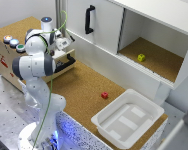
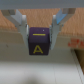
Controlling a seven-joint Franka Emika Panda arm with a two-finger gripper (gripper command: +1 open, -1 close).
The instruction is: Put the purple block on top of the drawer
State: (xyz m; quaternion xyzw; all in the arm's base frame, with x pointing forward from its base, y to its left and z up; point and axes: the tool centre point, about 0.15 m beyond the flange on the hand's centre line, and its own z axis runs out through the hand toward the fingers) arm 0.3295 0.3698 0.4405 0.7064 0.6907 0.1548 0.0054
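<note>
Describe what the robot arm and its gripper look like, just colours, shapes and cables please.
The arm is built of rounded white segments with dark grey joint bands, rising from a round white base lit blue underneath. A thin green cable runs along it. In the wrist view, the gripper has two pale, whitish fingers, too blurred for any markings.
</note>
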